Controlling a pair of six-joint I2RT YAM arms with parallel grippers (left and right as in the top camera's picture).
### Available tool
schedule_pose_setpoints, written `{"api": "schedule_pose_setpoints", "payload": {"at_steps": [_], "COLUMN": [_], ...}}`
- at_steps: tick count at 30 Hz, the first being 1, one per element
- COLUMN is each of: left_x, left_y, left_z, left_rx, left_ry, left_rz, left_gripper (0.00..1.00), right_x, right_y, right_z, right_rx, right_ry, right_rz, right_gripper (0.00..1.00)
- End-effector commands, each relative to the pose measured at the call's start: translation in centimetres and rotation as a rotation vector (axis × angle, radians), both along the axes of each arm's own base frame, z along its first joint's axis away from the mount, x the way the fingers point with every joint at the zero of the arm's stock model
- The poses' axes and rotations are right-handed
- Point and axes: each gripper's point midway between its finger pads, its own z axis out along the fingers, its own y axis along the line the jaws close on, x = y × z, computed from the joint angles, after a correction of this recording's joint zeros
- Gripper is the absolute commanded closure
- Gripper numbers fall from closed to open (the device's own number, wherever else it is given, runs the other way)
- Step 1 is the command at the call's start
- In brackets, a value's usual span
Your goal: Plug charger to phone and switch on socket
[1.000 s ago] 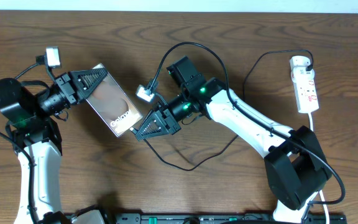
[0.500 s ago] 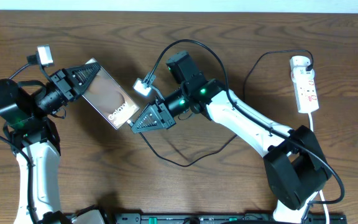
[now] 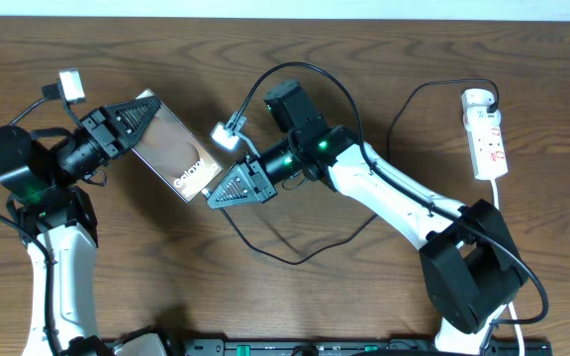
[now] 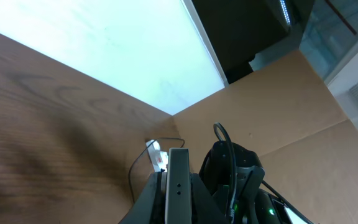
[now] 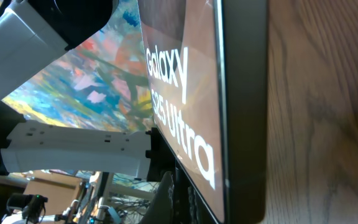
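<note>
White arms [image 3: 389,193], black joints [image 3: 463,277], green lights [image 3: 322,146], ribbed end effectors [image 3: 211,198].

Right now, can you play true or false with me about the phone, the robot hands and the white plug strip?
1. The left gripper is holding the phone by one end. True.
2. The socket sits right next to the phone. False: it lies far off at the right side of the table, apart from the phone.
3. The phone's screen says "Galaxy". True.
4. The right gripper is wide open. False: it is shut, close to the phone's other end.
5. The charger makes a black loop on the table. True.
</note>
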Motion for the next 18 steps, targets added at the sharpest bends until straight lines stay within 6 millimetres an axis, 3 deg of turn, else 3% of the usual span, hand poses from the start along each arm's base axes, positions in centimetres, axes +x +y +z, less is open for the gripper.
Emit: {"api": "schedule_pose_setpoints", "payload": {"at_steps": [1, 10, 18], "left_x": [-1.2, -1.1, -1.1], "left_y": [-1.7, 0.1, 0.3], "left_z": [0.6, 1.1, 1.1], "left_rx": [0.012, 0.031, 0.030], "left_ry": [-0.021, -0.057, -0.055], "left_rz": [-0.100, -0.049, -0.044], "left_gripper": [0.92, 0.92, 0.93], "right_x": [0.9, 2.1, 2.2], "right_y": [0.2, -0.9, -1.1], "right_z": [0.8, 1.0, 1.0], "right_rx": [0.010, 0.020, 0.023], "right_ry": [-0.036, -0.024, -0.022], "right_rz": [-0.027, -0.046, -0.048], "right_gripper": [0.99, 0.99, 0.99]}}
